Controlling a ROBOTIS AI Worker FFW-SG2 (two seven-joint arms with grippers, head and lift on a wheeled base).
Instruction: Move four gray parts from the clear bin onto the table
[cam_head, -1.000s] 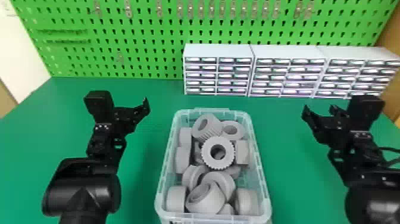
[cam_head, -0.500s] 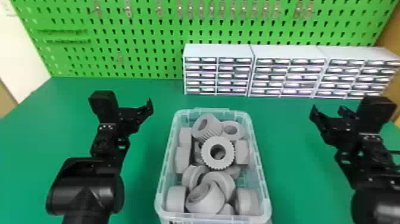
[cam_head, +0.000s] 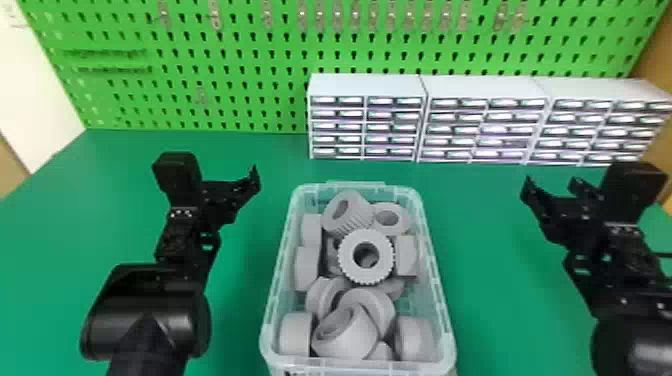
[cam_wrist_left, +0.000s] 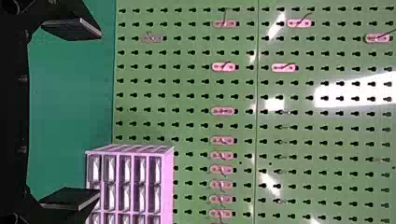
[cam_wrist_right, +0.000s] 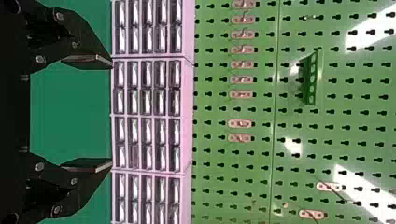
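Between left claw (cam_head: 248, 181) and right claw (cam_head: 553, 185) | gray parts (cam_head: 349, 256) | in bin (cam_head: 360, 365)

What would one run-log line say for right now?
left gripper: open, empty | right gripper: open, empty | gray parts: heaped in clear bin | bin: between grippers

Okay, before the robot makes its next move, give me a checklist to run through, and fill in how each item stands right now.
1. Left gripper open and empty: ok.
2. Right gripper open and empty: ok.
3. A gripper over the clear bin: not ok; one is off to each side of it.
4. A gray part uncovered for a first pick: ok; the toothed ring lies on the pile, hole facing up.
5. That ring loose enough to lift without dragging its neighbors: cannot tell.
6. Four gray parts on the table: not ok; those in sight are all in the bin.
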